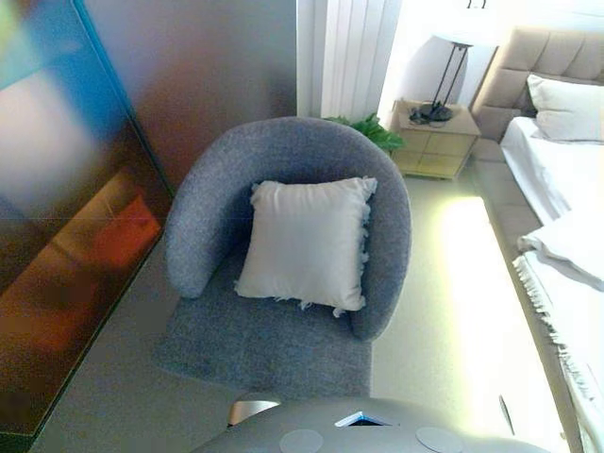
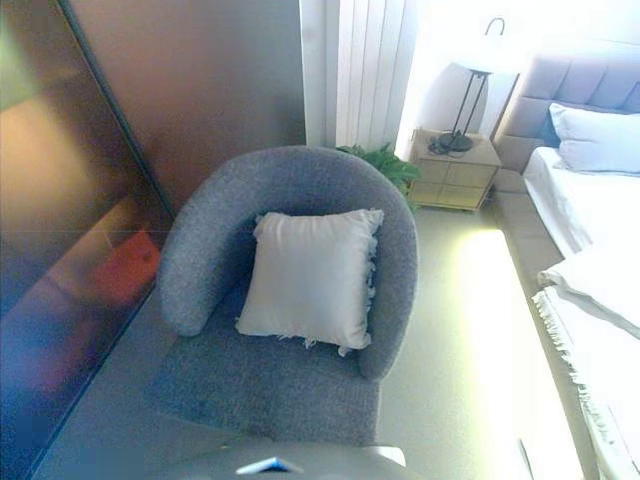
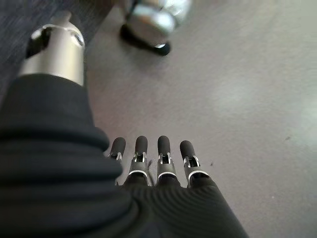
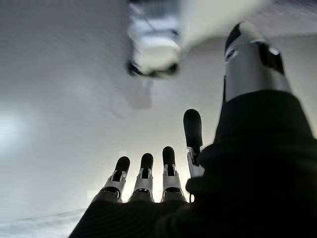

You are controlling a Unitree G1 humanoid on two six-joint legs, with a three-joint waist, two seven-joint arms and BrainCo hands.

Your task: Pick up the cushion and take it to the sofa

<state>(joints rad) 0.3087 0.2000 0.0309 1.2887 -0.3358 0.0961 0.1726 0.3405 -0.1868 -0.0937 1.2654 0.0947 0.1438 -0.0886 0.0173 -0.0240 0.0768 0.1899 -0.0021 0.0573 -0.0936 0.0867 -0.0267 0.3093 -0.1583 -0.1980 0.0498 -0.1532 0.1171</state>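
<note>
A light grey square cushion (image 1: 307, 241) with a fringed edge leans upright against the back of a round grey armchair (image 1: 283, 156); both also show in the right eye view, the cushion (image 2: 308, 275) on the armchair (image 2: 290, 175). Neither hand shows in the eye views. In the left wrist view my left hand (image 3: 153, 166) hangs over bare floor, fingers straight, holding nothing. In the right wrist view my right hand (image 4: 148, 176) also hangs over floor, fingers straight and empty. Both hands are well away from the cushion.
A dark glossy wall panel (image 1: 75, 236) runs along the left. Behind the chair are a green plant (image 1: 373, 127) and a nightstand (image 1: 436, 142) with a lamp (image 1: 445, 75). A bed (image 1: 566, 189) stands on the right, with a strip of floor (image 1: 453, 311) between it and the chair.
</note>
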